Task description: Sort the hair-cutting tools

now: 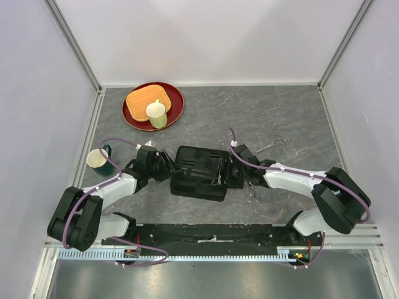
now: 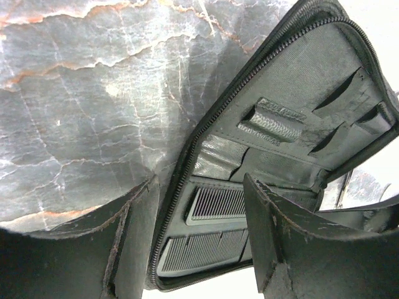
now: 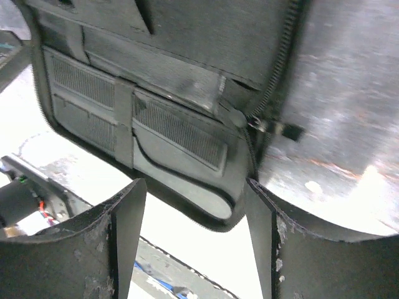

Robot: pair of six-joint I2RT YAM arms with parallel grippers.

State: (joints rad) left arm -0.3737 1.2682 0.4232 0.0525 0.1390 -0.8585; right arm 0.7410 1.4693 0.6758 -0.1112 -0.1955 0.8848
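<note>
The black zip case (image 1: pixel 199 173) lies open in the middle of the table. Two black combs sit tucked in its near half, shown in the left wrist view as an upper comb (image 2: pixel 218 202) and a lower comb (image 2: pixel 202 249). In the right wrist view a strap holds the upper comb (image 3: pixel 81 78) and the handled comb (image 3: pixel 187 177). One pair of silver scissors (image 1: pixel 273 144) lies far right, the other pair (image 1: pixel 251 192) beside the case's right edge. My left gripper (image 1: pixel 165 167) (image 2: pixel 199 212) is open at the case's left edge. My right gripper (image 1: pixel 232 171) (image 3: pixel 196 193) is open at its right edge.
A red plate (image 1: pixel 174 115) with a woven orange pad (image 1: pixel 144 99) and a pale cup (image 1: pixel 156 113) stands at the back left. A dark green mug (image 1: pixel 98 160) stands at the left, near my left arm. White walls enclose the table.
</note>
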